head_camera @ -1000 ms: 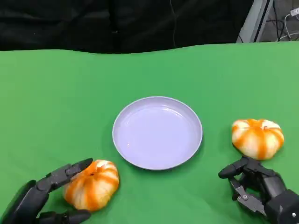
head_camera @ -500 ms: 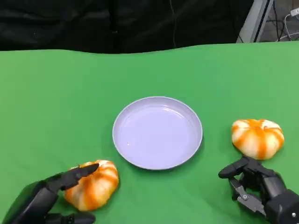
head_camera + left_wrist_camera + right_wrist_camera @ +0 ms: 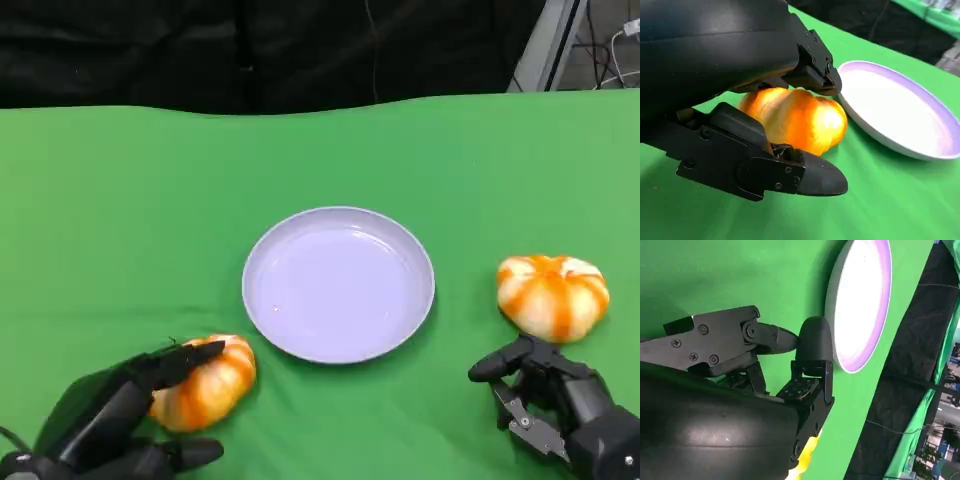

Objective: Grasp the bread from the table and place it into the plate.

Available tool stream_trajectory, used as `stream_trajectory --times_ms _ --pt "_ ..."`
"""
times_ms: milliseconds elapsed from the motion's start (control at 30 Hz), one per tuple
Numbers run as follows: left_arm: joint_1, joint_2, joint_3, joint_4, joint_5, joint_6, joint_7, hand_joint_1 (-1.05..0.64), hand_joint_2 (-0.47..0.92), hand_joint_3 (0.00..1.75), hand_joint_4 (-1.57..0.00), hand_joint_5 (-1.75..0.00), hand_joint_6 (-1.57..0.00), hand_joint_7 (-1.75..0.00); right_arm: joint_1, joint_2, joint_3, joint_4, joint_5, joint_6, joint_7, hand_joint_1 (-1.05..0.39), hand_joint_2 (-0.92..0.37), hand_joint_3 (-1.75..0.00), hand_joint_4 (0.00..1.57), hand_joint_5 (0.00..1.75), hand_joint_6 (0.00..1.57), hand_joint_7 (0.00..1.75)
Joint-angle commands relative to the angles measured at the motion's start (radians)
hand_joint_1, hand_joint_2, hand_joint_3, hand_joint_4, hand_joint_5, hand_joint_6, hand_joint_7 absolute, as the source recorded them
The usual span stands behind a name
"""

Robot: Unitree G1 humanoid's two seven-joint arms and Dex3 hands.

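Bread, an orange-and-white striped bun, lies on the green surface at the near left, just beside the plate's near-left rim but apart from it. The left robot hand is cupped around this bun: one finger lies across its top, another sits low at its near side. In the left wrist view the same bread sits between upper and lower fingers, with the upper ones touching it; I cannot tell whether the lower finger touches it, or whether the bun has left the surface.

Plate: round, pale lavender, nothing in it, at the middle of the surface. It also appears in the left wrist view just beyond the bread, and in the right wrist view as a tilted disc.

Second bun: same orange-and-white pattern, on the surface to the right of the plate, apart from it.

Right robot hand: at the near right, just short of the second bun and not touching it. Its fingers are curled inward and hold nothing.

Backdrop beyond the far edge of the surface: black cloth.
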Motion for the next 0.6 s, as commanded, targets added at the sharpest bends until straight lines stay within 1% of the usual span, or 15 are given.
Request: stream_trajectory --times_ms 33,200,267,333,400,500,533,600 --pt "0.01 -0.005 -0.026 -0.029 0.026 0.111 0.013 -0.6 0.92 0.15 -0.45 -0.02 -0.46 -0.01 0.019 -0.012 -0.001 -0.005 0.006 0.019 0.003 -0.31 -0.92 -0.43 0.69 1.75 0.72 1.27" --pt "0.015 -0.022 -0.038 -0.045 0.027 0.182 0.043 -0.46 0.92 0.1 -0.5 -0.03 -0.49 -0.01 0.021 -0.01 -0.001 -0.011 0.007 0.019 0.002 -0.31 -0.92 -0.43 0.69 1.75 0.72 1.26" --pt "0.014 -0.024 -0.043 -0.041 0.027 0.188 0.059 -0.32 0.92 0.09 -0.53 -0.03 -0.51 -0.02 0.021 -0.01 0.0 -0.011 0.005 0.018 0.0 -0.32 -0.92 -0.43 0.69 1.75 0.72 1.27" --pt "0.016 -0.025 -0.047 -0.033 0.022 0.181 0.074 -0.11 0.92 0.13 -0.56 -0.03 -0.54 -0.02 0.023 -0.011 0.0 -0.014 0.004 0.018 0.0 -0.32 -0.92 -0.43 0.69 1.75 0.72 1.27" --pt "0.019 -0.025 -0.051 -0.035 0.02 0.183 0.085 0.0 0.92 0.18 -0.58 -0.03 -0.55 -0.02 0.023 -0.012 0.0 -0.014 0.004 0.017 0.0 -0.31 -0.92 -0.43 0.69 1.75 0.72 1.27" --pt "0.021 -0.024 -0.054 -0.038 0.013 0.186 0.09 0.05 0.92 0.2 -0.59 -0.03 -0.56 -0.02 0.022 -0.014 0.0 -0.013 0.002 0.017 0.0 -0.31 -0.92 -0.43 0.7 1.75 0.72 1.27" --pt "0.023 -0.024 -0.053 -0.04 0.007 0.185 0.089 0.08 0.92 0.26 -0.61 -0.03 -0.58 -0.02 0.022 -0.014 0.0 -0.012 0.003 0.017 0.001 -0.31 -0.92 -0.43 0.69 1.75 0.72 1.27" --pt "0.026 -0.024 -0.052 -0.044 -0.005 0.186 0.085 0.09 0.92 0.29 -0.62 -0.03 -0.59 -0.02 0.021 -0.014 0.0 -0.011 0.004 0.018 0.002 -0.31 -0.92 -0.43 0.68 1.75 0.72 1.27"
